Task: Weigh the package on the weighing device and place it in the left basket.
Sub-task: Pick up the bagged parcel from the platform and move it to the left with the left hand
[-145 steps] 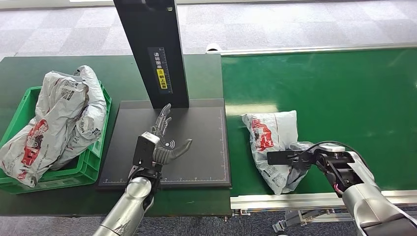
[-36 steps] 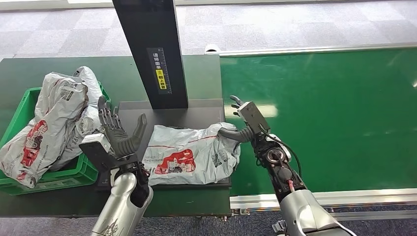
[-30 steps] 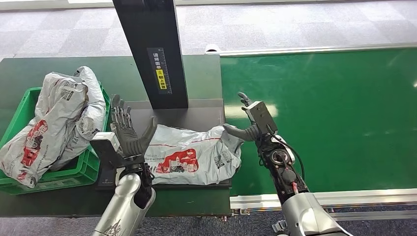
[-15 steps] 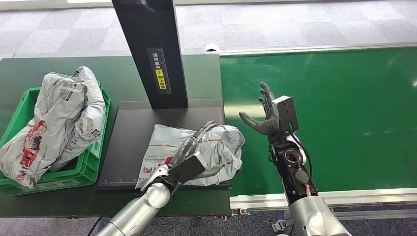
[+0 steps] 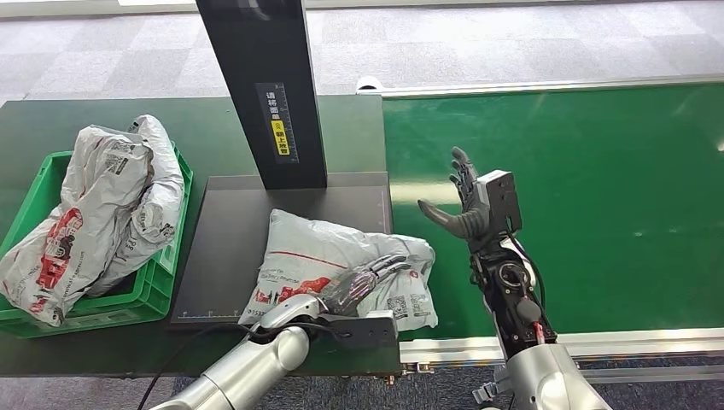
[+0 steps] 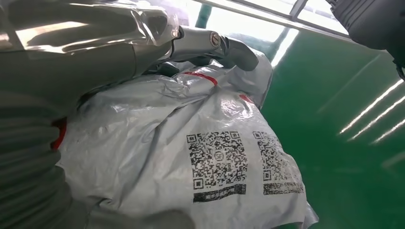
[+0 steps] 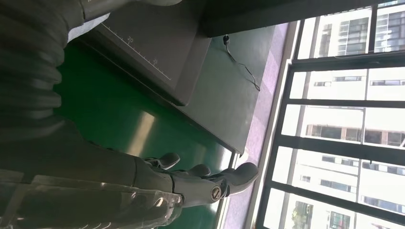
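Note:
The grey plastic package (image 5: 333, 256) with red print lies on the black weighing plate (image 5: 230, 248), its right end hanging over the green belt. My left hand (image 5: 363, 278) comes in from the near side and holds the package. Its fingers (image 6: 210, 40) lie across the top, and the thumb sits under the near edge. The package's QR-code labels (image 6: 219, 162) face the left wrist camera. My right hand (image 5: 471, 207) is raised over the belt to the right of the package, open with fingers (image 7: 210, 183) spread, holding nothing.
The green basket (image 5: 158, 286) stands left of the plate, piled with grey bags (image 5: 102, 205). The scale's black column (image 5: 265, 85) rises at the plate's far edge. The conveyor belt (image 5: 598, 188) stretches to the right, with a metal rail (image 5: 598, 342) along its near side.
My right hand carried the package from the belt onto the plate, let go and lifted away. My left hand swung onto the package, which has shifted right and turned.

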